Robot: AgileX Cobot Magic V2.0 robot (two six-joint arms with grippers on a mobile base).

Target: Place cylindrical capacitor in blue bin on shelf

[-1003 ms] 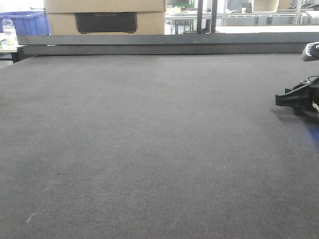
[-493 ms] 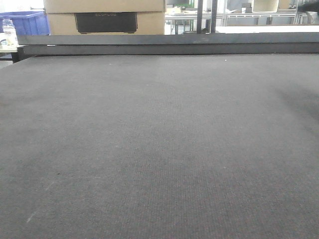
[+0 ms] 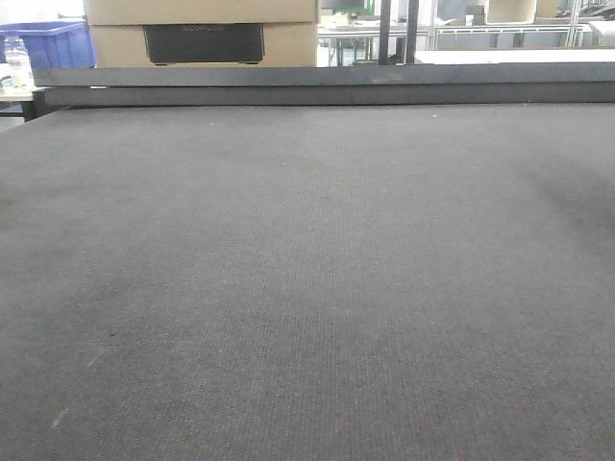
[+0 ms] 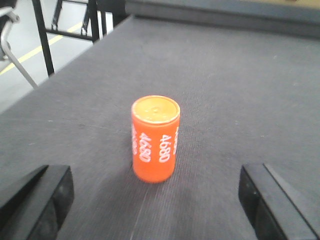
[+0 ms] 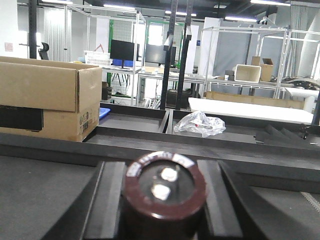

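The cylindrical capacitor, dark brown-black with a lighter rim and two pale terminals on top, fills the bottom of the right wrist view. My right gripper is shut on it, one black finger pressed to each side, above the dark mat. In the left wrist view my left gripper stands open, low over the mat, its fingers wide apart. An upright orange cylinder marked 4680 stands just ahead of them, untouched. The blue bin and the shelf are out of view. Neither gripper shows in the front view.
A dark felt-covered table with a raised back rail fills the front view. Behind it sit cardboard boxes, a blue crate and a water bottle. A crumpled plastic bag lies beyond the rail.
One second ago my right gripper showed at the right edge of the front view; it has since left that view. The table looks the same.
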